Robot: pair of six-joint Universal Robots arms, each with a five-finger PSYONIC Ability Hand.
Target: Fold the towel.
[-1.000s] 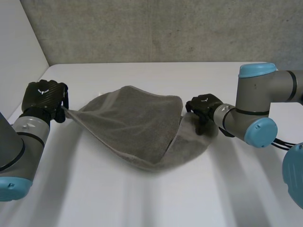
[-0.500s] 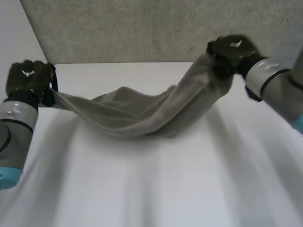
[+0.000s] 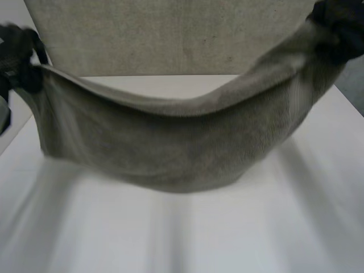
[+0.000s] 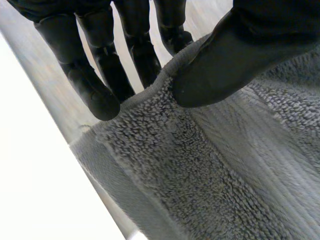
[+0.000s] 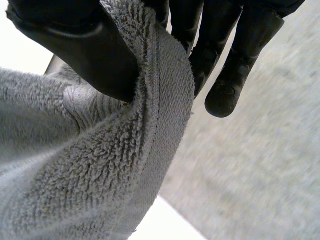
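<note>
Robot hands (image 3: pixel 18 54) (image 3: pixel 341 25) partly cropped, pinching towel (image 3: pixel 170 142) ends.

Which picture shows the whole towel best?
The head view: the towel hangs whole between the left hand and right hand. Each wrist view shows a close-up edge pinched in its hand.

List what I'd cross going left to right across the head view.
left robot hand, pinching one end of the towel → towel, sagging in the middle between the hands → right robot hand, pinching the other end.
</note>
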